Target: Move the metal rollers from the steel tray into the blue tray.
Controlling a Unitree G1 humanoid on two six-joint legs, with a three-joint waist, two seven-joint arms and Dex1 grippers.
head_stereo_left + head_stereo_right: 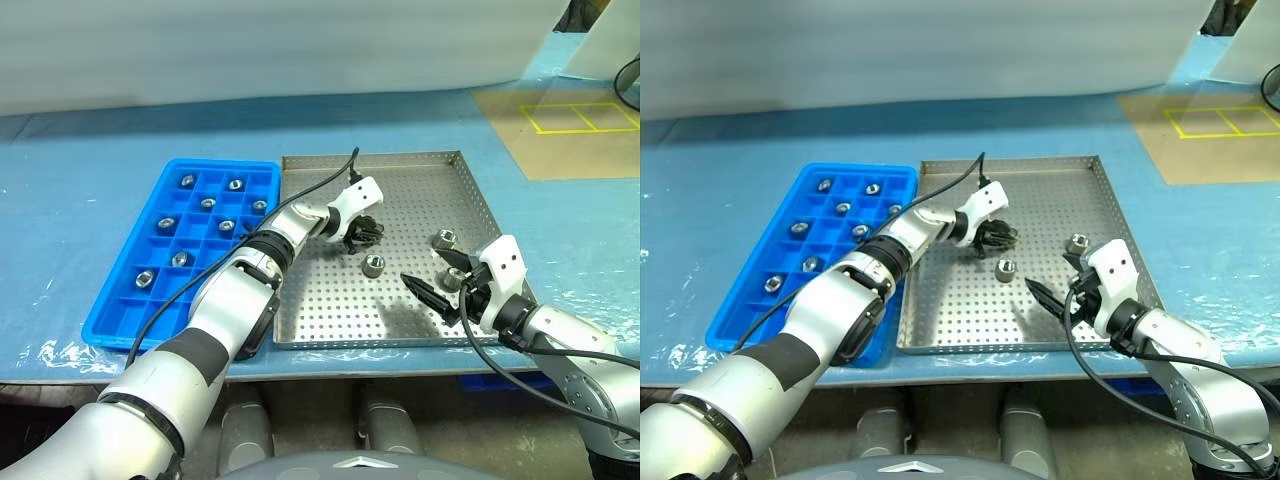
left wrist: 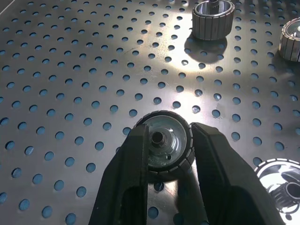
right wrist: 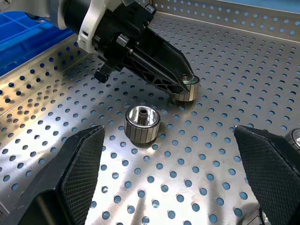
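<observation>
Left arm (image 1: 215,320): silver-grey rounded segments, black bands at the joints, white wrist housing, thin black cable looping above the forearm. Left end effector (image 2: 169,140): two smooth black tapered fingers. Right arm (image 1: 570,350): same silver shell, white wrist block, black cable. Right end effector (image 3: 171,180): black fingers with cross-hatched textured pads.

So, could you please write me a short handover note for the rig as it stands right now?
Left gripper: jaws shut on a roller resting on the steel tray, not yet lifted.
Right gripper: jaws open, empty, near the tray's right edge.
Done: eight rollers sit in the blue tray.
Left: the gripped one, plus three loose in the steel tray, the nearest beside it.
</observation>
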